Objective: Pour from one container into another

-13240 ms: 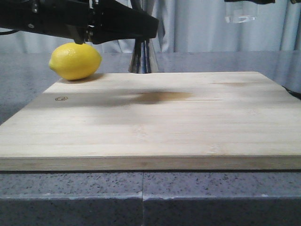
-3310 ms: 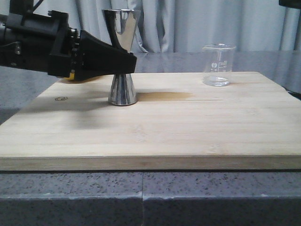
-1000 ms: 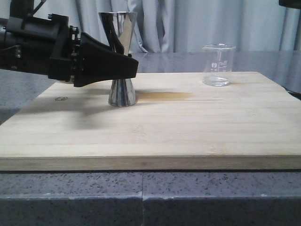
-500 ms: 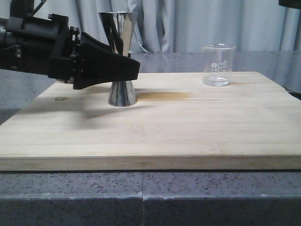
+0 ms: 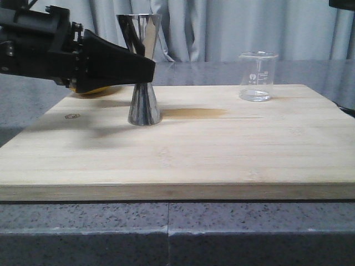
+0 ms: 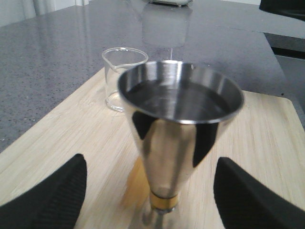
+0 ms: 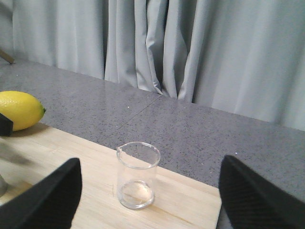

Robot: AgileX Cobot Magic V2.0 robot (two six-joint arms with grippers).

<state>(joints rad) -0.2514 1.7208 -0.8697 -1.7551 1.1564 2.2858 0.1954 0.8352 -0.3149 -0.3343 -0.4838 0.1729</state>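
The left gripper (image 6: pixel 147 191), jaws open around the jigger (image 5: pixel 142 66), should back away left without nudging it.

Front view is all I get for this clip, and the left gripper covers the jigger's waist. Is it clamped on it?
Observer: No. In the left wrist view the left gripper is open, one finger on each side of the jigger, with a gap showing on both sides.
Operator: And the right arm? I barely see it.
Observer: The right wrist view shows the right gripper open, with the beaker standing upright on the board ahead of it, clear of both fingers.
Operator: Something yellow is behind the left arm?
Observer: A lemon, lying whole by the board's far left corner.
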